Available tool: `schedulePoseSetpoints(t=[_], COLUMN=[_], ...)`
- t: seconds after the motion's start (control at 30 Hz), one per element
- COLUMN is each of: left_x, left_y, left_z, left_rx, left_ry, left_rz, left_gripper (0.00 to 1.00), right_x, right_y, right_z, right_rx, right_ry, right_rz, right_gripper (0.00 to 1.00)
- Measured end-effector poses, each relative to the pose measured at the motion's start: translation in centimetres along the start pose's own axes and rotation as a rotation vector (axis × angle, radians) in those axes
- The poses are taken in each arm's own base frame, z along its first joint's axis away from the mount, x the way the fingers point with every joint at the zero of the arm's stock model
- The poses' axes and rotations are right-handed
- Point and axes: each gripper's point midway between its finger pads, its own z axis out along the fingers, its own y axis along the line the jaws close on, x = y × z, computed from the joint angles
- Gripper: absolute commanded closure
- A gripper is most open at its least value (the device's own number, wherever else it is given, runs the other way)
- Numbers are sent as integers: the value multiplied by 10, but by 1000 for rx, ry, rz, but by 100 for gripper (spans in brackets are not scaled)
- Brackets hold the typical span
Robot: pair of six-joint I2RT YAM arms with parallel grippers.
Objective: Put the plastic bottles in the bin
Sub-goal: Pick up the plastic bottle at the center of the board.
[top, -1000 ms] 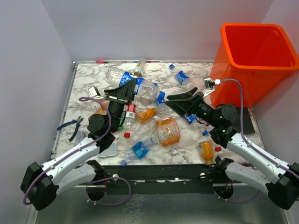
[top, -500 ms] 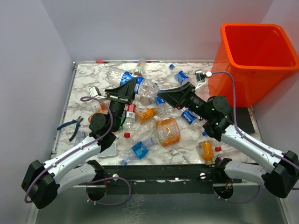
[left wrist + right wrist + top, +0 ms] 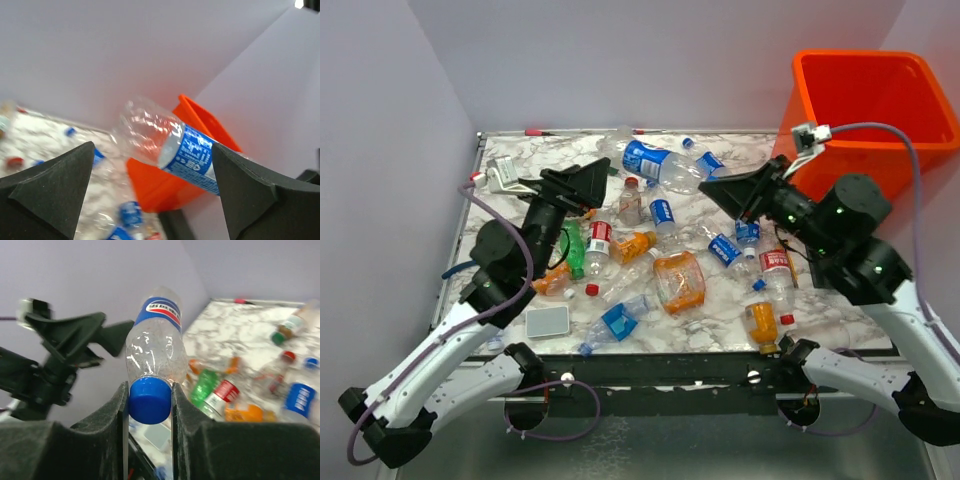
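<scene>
Top external view, starting at the near edge: a grey pad (image 3: 548, 320) lies flat on the marble table (image 3: 715, 315). Just past it is a big scatter of bottles (image 3: 678, 280), clear, orange and green, some crushed, all lying loose on the tabletop.

Both arms are up in the air over that pile. The right gripper (image 3: 712, 186) is clamped tight on the blue cap of a clear bottle (image 3: 655, 163) with a blue label. It sticks out sideways toward the left arm, well off the table. The left gripper (image 3: 600, 186) has its jaws spread wide right next to that bottle's base, gripping nothing.

The bin (image 3: 865, 140) stands at the far right, apart from the held bottle. Its floor is out of sight from here, so I can't tell what's in it. Plain pale lilac walls close off the back and sides.
</scene>
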Motion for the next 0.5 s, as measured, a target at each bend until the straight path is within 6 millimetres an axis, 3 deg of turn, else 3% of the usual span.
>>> schedulePoseSetpoints(t=[0.1,0.2,0.33,0.43,0.5], left_x=[-25,-29,15,59,87], left_y=[-18,-43,-57,-41,-25], left_z=[-8,-18,-30,-31,-31], left_rx=[37,170,435,544,583], left_ry=[27,109,330,516,627], left_rz=[282,526,824,946,1001], left_gripper=[1,1,1,1,1], right_x=[-16,-6,35,56,58], right_y=[-4,-20,-48,-55,-50], right_z=[-18,-28,-34,-33,-32], right_rx=[117,219,325,340,316], right_ry=[71,192,413,538,571], right_rz=[-83,-136,-160,-155,-148], right_gripper=[99,99,99,99,99])
